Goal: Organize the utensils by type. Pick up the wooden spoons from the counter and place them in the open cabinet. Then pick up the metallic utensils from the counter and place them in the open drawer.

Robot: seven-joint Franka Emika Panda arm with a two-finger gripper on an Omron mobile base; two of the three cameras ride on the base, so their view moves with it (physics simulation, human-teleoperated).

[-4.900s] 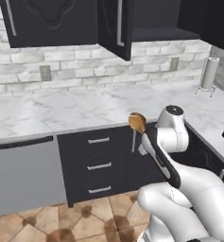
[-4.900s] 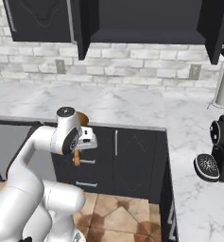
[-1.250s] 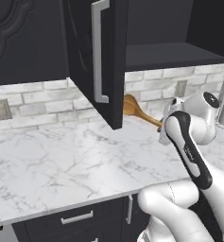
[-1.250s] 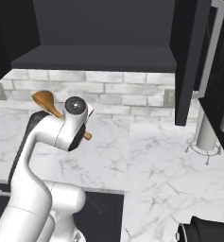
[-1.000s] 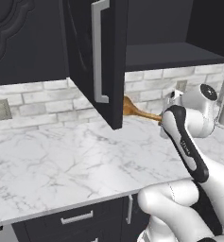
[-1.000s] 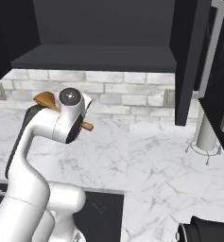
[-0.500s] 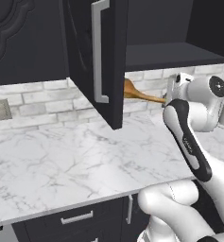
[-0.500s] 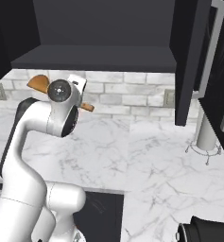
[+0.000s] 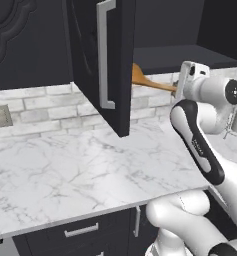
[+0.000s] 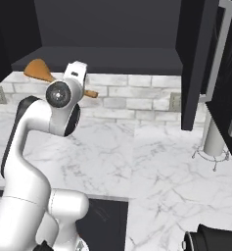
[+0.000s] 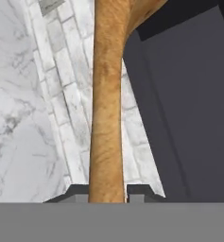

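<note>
Open cabinet ahead; my gripper, clamped on wooden spoon, has risen to shelf lvl, so placing comes next.

Behind, a grey-white brick backsplash wall with a small grey outlet plate; at right, a pale upright holder on wire feet.

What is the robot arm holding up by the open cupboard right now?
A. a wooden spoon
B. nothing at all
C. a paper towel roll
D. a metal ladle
A: the gripper is shut on the handle of an orange-brown wooden spoon, whose bowl sits level with the front edge of the open cabinet shelf, above the counter.
</note>
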